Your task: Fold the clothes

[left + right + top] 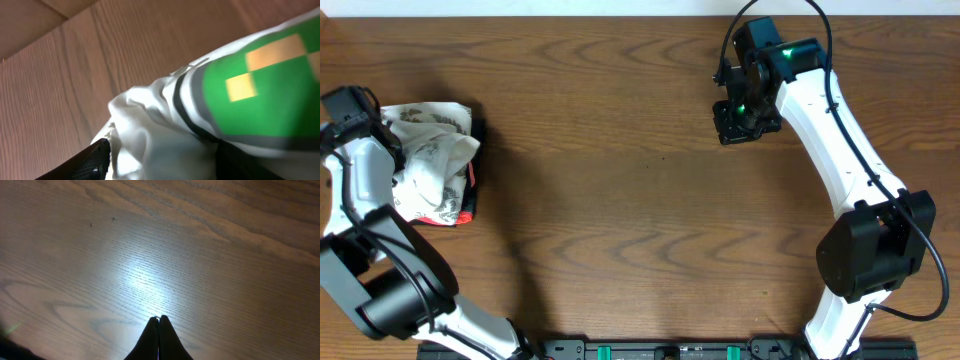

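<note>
The lower right of the left wrist view is filled by the clothes, a white T-shirt (150,125) with a green-and-black print (260,95), bunched up close to the camera. My left gripper (160,167) stands open, and the white fabric bulges between its dark fingers (92,160). In the overhead view that gripper (392,138) is at the far left, on a crumpled white heap (432,150). There I cannot separate the T-shirt from the patterned cloth. My right gripper (159,318) is shut on nothing, well above bare wood at the back right (740,122).
The white heap rests on folded black and red garments (470,195) by the table's left edge. A white cloth with a grey leaf pattern (438,200) shows in the same pile. The wooden table (640,200) spreads between the two arms.
</note>
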You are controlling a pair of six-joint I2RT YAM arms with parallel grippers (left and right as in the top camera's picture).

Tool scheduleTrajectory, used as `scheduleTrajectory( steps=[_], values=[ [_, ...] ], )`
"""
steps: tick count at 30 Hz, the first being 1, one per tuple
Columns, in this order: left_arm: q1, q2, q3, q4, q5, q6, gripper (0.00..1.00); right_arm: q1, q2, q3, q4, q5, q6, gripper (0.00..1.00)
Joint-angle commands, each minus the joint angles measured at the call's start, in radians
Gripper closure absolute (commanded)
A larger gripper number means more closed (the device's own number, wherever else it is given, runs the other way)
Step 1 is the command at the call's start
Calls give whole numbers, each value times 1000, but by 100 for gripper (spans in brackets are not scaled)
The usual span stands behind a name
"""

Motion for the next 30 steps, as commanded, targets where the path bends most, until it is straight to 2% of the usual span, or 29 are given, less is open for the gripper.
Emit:
scheduleTrajectory(
  steps=[1,7,10,11,12,15,17,18,20,21,22,28,30],
  values=[
    [8,39,-8,-30,38,-13,31,-4,8,-2,-3,2,-5,99],
    [11,-34,0,-44,63,-13,30,-4,8,-2,6,2,-5,99],
    [11,-124,2,-43,134,-13,26,-4,6,-2,31,2,-5,97],
    [10,-164,1,-44,184,-13,23,-4,1,-2,46,2,-6,97],
    [9,-197,1,-45,237,-13,15,-4,-5,-2,64,2,-10,95],
    [-5,-292,1,-44,306,-13,9,-5,-32,2,130,2,-10,94],
    [-22,-354,1,-45,310,-1,6,-9,-53,5,188,2,-10,83],
    [-34,-383,1,-43,320,27,6,-13,-65,5,227,2,-10,71],
    [-63,-423,1,-36,345,80,5,-24,-81,5,295,2,-10,64],
    [-84,-441,1,-32,370,111,5,-31,-91,5,323,2,-16,49],
    [-109,-453,1,-29,388,140,5,-41,-98,5,345,2,-32,40],
    [-285,-453,1,-53,425,302,4,-156,-111,5,414,2,7,17],
    [-351,-447,1,-48,424,358,3,-208,-111,5,420,3,6,12]
  ],
)
